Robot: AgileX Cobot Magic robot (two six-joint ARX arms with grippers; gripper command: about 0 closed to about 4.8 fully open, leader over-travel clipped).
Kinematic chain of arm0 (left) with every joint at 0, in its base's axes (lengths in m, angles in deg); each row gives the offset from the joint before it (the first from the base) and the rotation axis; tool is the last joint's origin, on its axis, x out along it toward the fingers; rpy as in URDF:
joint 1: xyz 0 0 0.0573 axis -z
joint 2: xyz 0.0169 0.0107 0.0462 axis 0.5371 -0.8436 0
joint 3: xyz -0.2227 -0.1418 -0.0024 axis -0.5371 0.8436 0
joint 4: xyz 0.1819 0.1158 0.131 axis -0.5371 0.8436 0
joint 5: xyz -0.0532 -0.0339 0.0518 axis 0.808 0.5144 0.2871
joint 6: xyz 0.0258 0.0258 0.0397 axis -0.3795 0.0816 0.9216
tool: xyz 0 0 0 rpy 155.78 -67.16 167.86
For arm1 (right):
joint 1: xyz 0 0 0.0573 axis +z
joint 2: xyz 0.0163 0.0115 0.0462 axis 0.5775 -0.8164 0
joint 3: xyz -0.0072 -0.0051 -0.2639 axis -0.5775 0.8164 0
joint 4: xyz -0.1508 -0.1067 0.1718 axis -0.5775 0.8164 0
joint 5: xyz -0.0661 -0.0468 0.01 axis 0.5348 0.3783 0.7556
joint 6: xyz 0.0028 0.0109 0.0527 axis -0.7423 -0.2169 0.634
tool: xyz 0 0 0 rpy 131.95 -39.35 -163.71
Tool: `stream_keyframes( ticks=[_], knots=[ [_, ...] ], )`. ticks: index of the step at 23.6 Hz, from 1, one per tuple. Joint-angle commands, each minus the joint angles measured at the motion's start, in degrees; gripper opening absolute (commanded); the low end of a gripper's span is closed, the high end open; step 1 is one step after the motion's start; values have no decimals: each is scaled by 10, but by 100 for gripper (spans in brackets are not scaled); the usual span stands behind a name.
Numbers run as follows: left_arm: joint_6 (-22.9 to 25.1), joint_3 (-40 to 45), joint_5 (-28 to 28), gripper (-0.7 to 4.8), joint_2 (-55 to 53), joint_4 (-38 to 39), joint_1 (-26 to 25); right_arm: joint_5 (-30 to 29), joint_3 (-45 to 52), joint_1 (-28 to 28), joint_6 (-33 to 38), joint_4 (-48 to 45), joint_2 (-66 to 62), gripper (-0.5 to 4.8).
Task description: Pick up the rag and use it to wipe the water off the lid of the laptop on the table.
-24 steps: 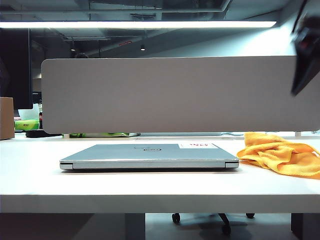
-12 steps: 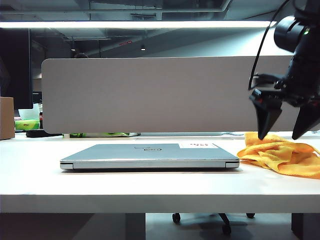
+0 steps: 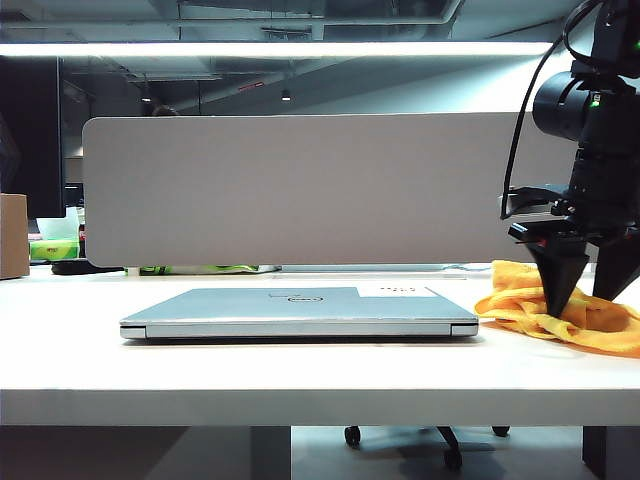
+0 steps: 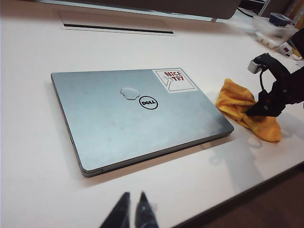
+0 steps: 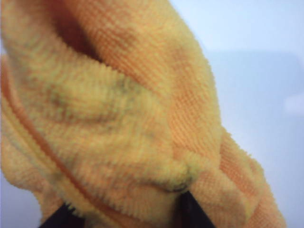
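Directly under the right gripper [image 3: 585, 302] lies the rag [image 3: 530, 300], its fingers sunk into the folds, part closed with cloth between them; a firm grip cannot be told. The laptop [image 3: 300, 310] lies well aside, toward the left gripper [image 4: 132, 211], whose tips are together and empty.

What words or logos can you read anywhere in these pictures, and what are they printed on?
"NICE TRY": red print on the white sticker on the laptop lid.
"DELL": round logo at the lid's middle.
Exterior view: the sticker's print and the logo are too small to read.
Right wrist view: only rag, no text.
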Motion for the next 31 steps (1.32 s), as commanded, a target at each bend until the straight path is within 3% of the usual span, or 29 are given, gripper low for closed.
stream_keyframes(
  ticks=[1, 4, 9, 13, 16, 20, 26, 31],
  knots=[
    [0, -3, 1, 21, 0, -7, 0, 0, -8, 1, -1, 21, 2, 111],
    [0, -3, 1, 21, 0, -7, 0, 1, -35, 1, -28, 63, 2, 3],
    [0, -3, 1, 21, 0, -7, 0, -1, -129, 2, -30, 137, 2, -6],
    [0, -3, 1, 21, 0, -7, 0, -26, -239, 40, 4, 163, 2, -6],
    [0, -3, 1, 21, 0, -7, 0, -40, -306, 101, 37, 92, 2, -6],
    [0, -3, 1, 21, 0, -7, 0, -38, -316, 166, 50, -40, -14, -6],
    [0, -3, 1, 21, 0, -7, 0, -40, -316, 218, 54, -175, -119, -6],
    [0, -3, 1, 21, 0, -7, 0, -54, -341, 244, 54, -191, -223, -6]
  ],
)
